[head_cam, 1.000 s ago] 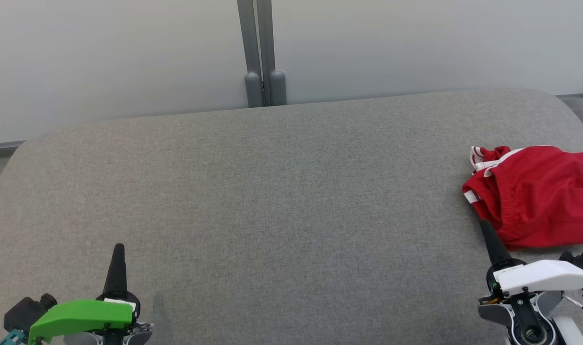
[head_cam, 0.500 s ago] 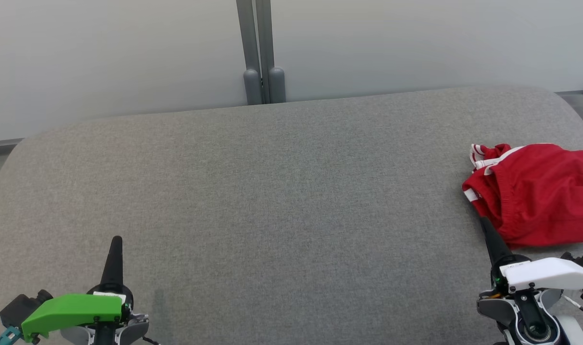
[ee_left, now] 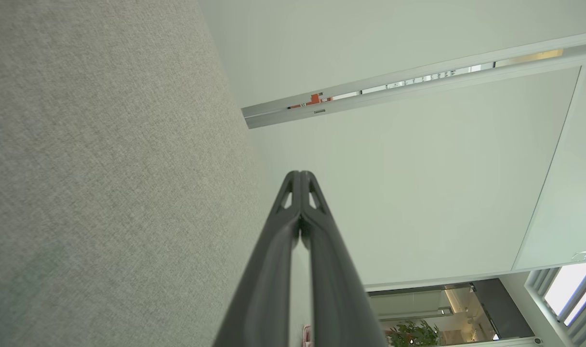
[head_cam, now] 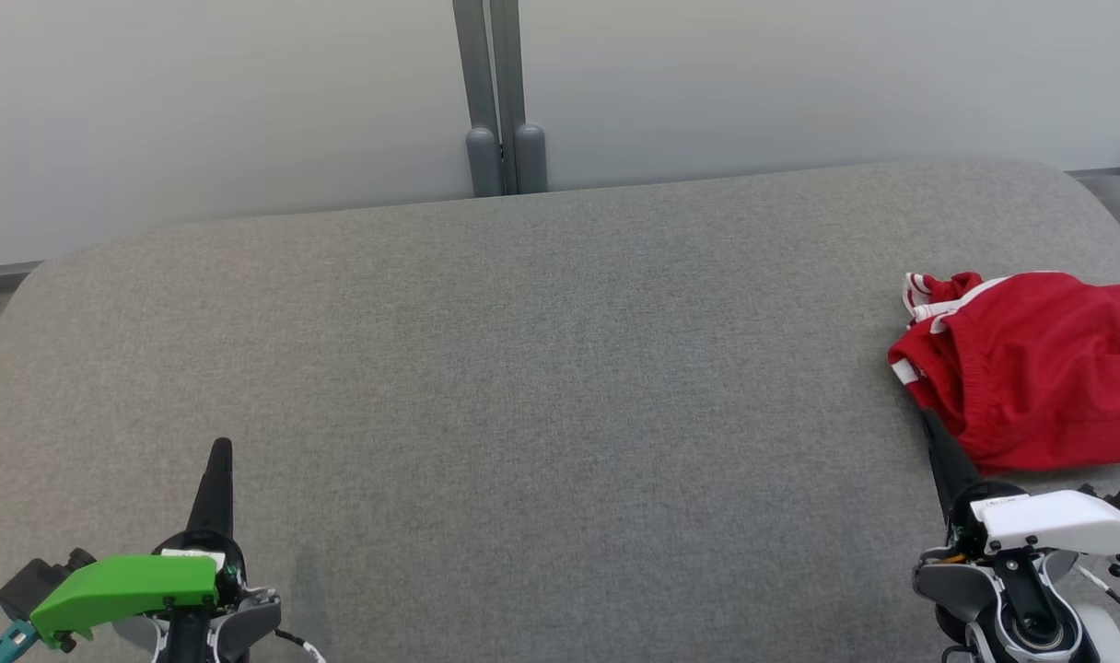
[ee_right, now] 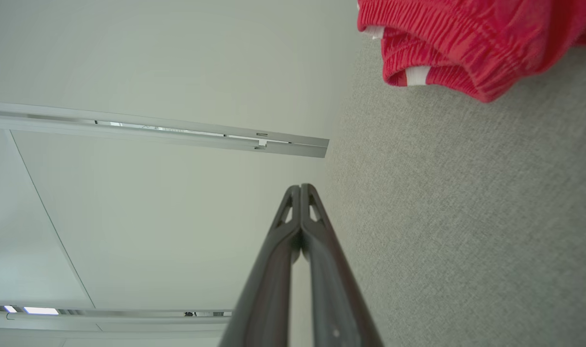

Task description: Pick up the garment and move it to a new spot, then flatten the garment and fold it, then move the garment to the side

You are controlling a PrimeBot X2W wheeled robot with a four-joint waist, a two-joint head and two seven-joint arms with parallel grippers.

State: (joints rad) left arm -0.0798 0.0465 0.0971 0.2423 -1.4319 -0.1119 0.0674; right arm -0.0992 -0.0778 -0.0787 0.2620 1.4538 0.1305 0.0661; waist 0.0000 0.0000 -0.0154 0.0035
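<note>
The left jaws are closed on nothing: the left fingers lie pressed together, tips meeting. In the head view these left fingers rise as one dark spike at the lower left, above a green cover on the wrist, over bare grey table.

The right jaws are closed and empty too, and the right fingers meet at the tips. In the head view the right fingers stand at the lower right above a white cover, the tip close to the near left edge of the garment.

The garment is red with white trim and a gathered elastic band. It lies bunched on the table at the far right, partly cut off by the head view's edge. The right wrist view shows a strip of bare fabric between it and the fingertips, so they are near but apart.

Behind the table stands a pale wall with two grey posts side by side
</note>
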